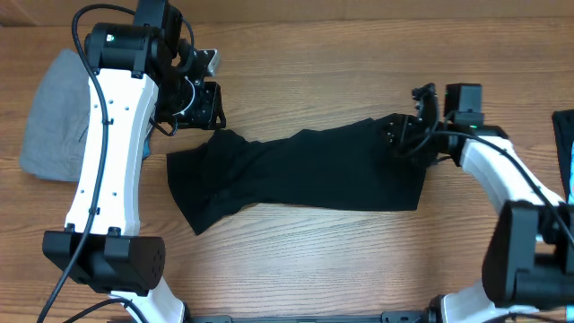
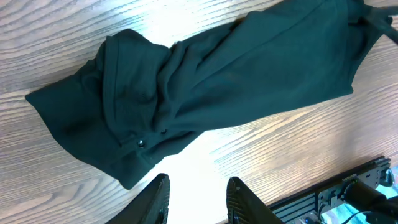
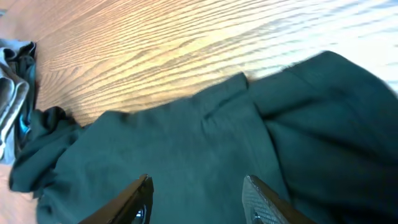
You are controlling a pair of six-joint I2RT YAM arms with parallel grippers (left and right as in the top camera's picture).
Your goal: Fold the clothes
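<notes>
Since the clothes point(image 1: 305, 170) look limp and light, pinch the edge just beyond the open, empty right pincer point(image 3: 199, 202); the left pincer point(image 2: 196, 202) gapes empty too, cloth ahead

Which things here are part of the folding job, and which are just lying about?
Part of the job:
- black garment, lying crumpled across the table
- left gripper, open, near its bunched end
- right gripper, open, over its other end

Lying about:
- grey folded cloth, beneath the left arm
- blue item, cut off at the right edge
</notes>
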